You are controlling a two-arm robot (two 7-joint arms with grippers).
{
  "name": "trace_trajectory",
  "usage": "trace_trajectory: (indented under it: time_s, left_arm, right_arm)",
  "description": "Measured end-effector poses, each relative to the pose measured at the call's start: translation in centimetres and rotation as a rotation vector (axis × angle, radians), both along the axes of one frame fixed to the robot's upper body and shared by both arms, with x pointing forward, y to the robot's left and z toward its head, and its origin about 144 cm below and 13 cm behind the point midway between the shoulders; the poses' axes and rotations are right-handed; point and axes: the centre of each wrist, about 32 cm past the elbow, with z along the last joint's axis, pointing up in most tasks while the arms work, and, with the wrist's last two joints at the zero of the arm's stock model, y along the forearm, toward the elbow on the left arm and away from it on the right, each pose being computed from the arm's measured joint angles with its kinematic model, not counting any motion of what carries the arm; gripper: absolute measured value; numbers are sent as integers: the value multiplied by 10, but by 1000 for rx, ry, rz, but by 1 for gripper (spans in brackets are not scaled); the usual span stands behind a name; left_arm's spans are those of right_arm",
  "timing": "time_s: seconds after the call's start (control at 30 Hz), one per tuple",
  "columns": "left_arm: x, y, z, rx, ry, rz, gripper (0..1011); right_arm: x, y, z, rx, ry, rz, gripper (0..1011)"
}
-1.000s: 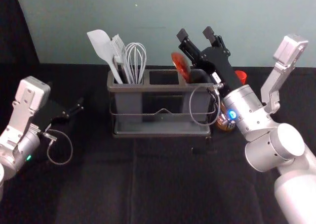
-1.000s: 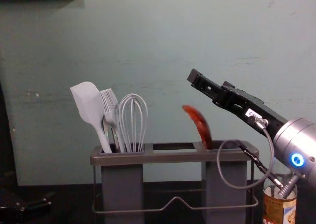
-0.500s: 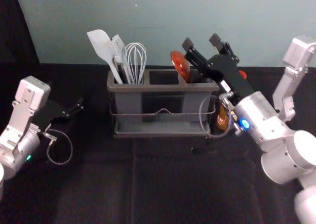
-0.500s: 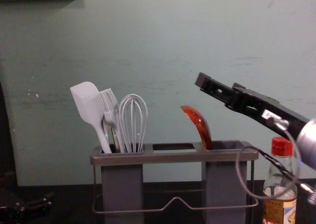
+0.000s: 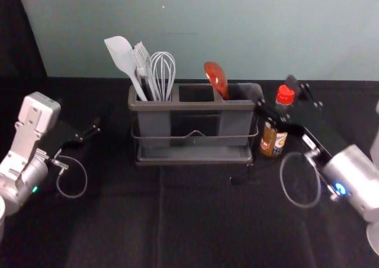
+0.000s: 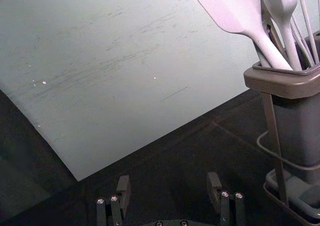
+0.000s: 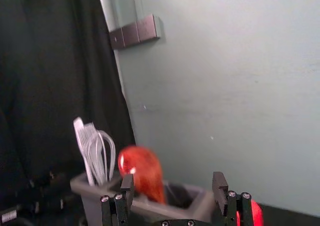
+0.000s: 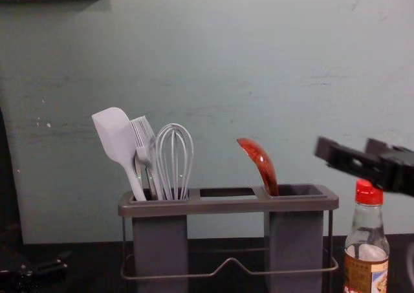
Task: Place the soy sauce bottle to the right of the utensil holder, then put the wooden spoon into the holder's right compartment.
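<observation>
Checking the worktop [image 5: 118, 220], both placements appear complete. The utensil holder [image 5: 195, 105] stands upright at the centre of the head view. The soy sauce bottle [image 8: 367, 264] stands upright just beside it, to the right, capped. The wooden spoon [image 5: 217, 77] rests bowl up in the right compartment [image 8: 297, 191], leaning left. Remaining, in my judgement: clearing the arm only.

Surroundings: the right claw [image 7: 173, 182], at right of the head view, is spread wide and empty, close by the bottle's cap; contact on leaving could tip the bottle. Its cable loop [image 5: 282, 176] is a lesser snag risk. The left claw [image 6: 168, 182], parked at the left edge of the head view, is likewise wide and empty. The left compartment holds a spatula [image 8: 116, 134], a whisk [image 8: 173, 126] and a brush [image 8: 143, 132]; none obstructs.
</observation>
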Motion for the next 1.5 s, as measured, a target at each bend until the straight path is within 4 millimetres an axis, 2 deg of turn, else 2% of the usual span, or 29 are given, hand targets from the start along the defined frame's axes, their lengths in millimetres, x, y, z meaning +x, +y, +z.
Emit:
trace_trajectory:
  time_s: [0.3,0.47,0.7,1.07,1.13,1.37,1.5]
  left_arm:
    - [0,0,0,0,0,0,1005]
    - [0,0,0,0,0,0,1005]
    - [0,0,0,0,0,0,1005]
    - [0,0,0,0,0,0,1005]
    - [0,0,0,0,0,0,1005]
    - [0,0,0,0,0,0,1005]
    - [0,0,0,0,0,0,1005]
  right_arm:
    - [-31,-27,-21,-85,23,-54,1002]
    - [-39,-39,-33,-119,54,-93,1002]
    - [-39,-50,-45,-170,83,-166,1002]
    - [-15,-72,-54,-221,76,-323,1002]
    - [-1,-76,-55,-247,62,-362,1002]
    - [33,-74,-60,-336,32,-398,1002]
    - [44,-69,-63,-373,26,-401,1002]
